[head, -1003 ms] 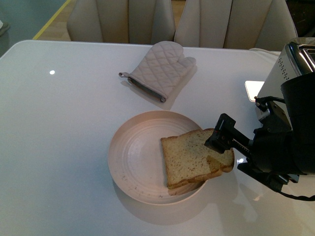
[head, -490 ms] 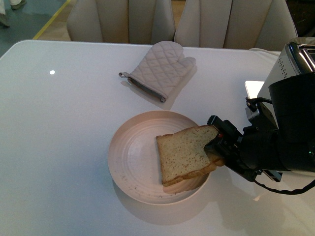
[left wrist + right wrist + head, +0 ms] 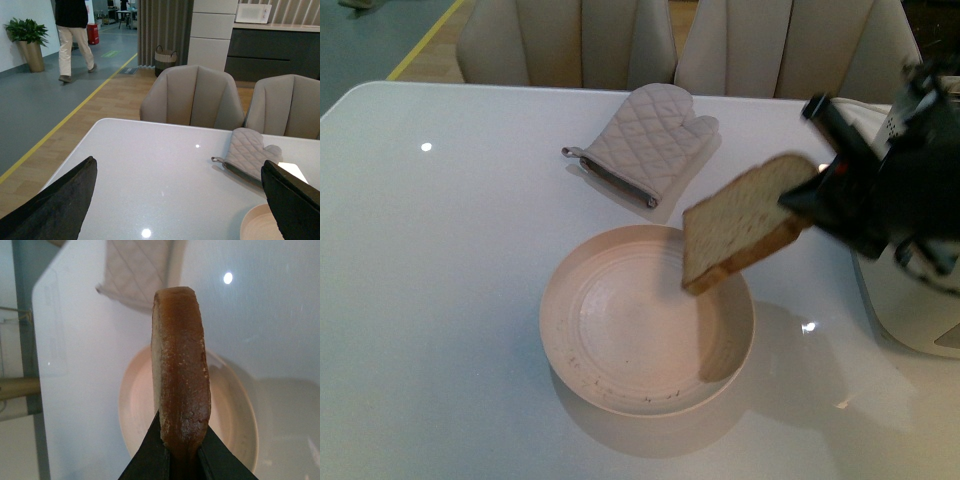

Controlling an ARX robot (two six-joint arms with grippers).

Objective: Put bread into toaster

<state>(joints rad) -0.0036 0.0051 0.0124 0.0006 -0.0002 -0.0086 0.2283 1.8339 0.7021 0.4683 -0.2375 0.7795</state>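
My right gripper [image 3: 812, 190] is shut on the bread [image 3: 740, 220], a tan speckled slice held tilted in the air above the right side of the round cream plate [image 3: 595, 330]. In the right wrist view the bread [image 3: 180, 375] shows edge-on, pinched between the black fingers [image 3: 150, 450], with the plate [image 3: 235, 420] below. The white toaster [image 3: 920, 310] with dotted side stands at the right edge, mostly hidden behind the blurred right arm. My left gripper [image 3: 180, 200] is open and empty over the table's left part, its black fingertips [image 3: 60, 200] far apart.
A grey quilted oven mitt [image 3: 645, 140] lies behind the plate; it also shows in the left wrist view [image 3: 247, 152]. Beige chairs [image 3: 570, 40] stand along the table's far edge. A person [image 3: 72, 35] walks in the room beyond.
My right gripper has lifted the bread off the plate and carried it up and to the right, toward the toaster. The plate now holds nothing.
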